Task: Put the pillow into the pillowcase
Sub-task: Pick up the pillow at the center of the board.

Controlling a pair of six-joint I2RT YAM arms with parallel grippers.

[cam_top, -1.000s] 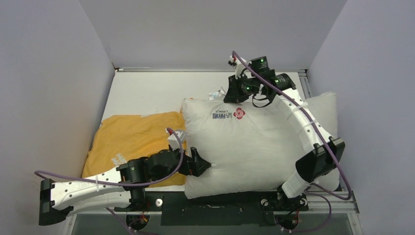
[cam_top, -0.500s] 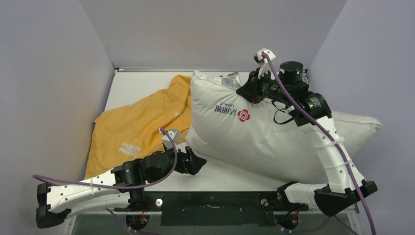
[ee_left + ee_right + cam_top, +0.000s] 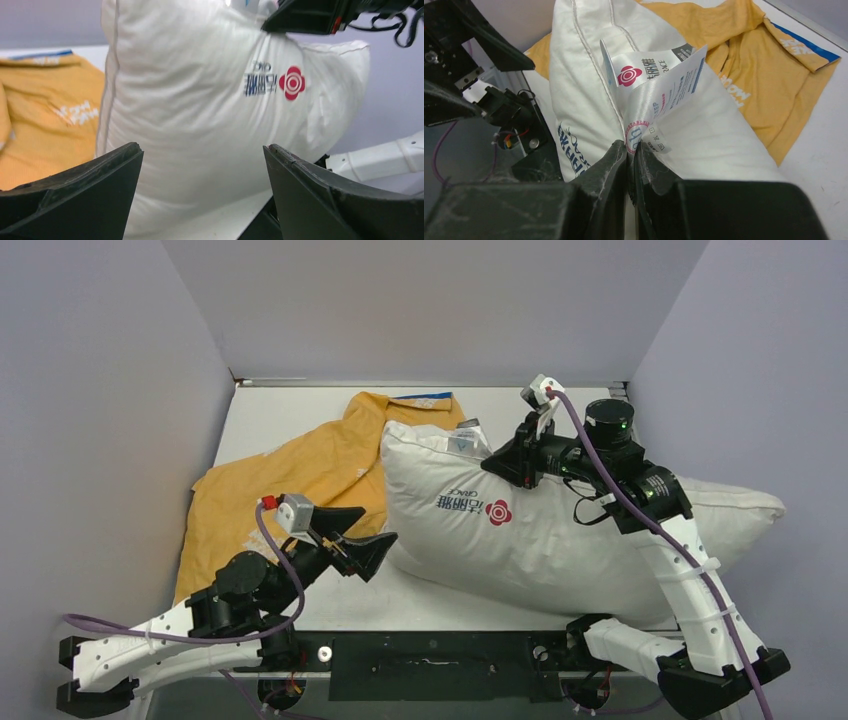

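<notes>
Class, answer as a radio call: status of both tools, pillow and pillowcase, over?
Left tool open, empty, facing pillow. Right tool shut on pillow's seam by the labels. Pillowcase rumpled beside it, pillow not inside.

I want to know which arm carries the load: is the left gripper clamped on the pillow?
No, the left gripper stands wide open in its wrist view, with the pillow ahead of it, not pinched.

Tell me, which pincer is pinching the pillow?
The right pincer: it is squeezed shut on the pillow, at its edge beside the labels. The left pincer gapes wide open, holding nothing.
</notes>
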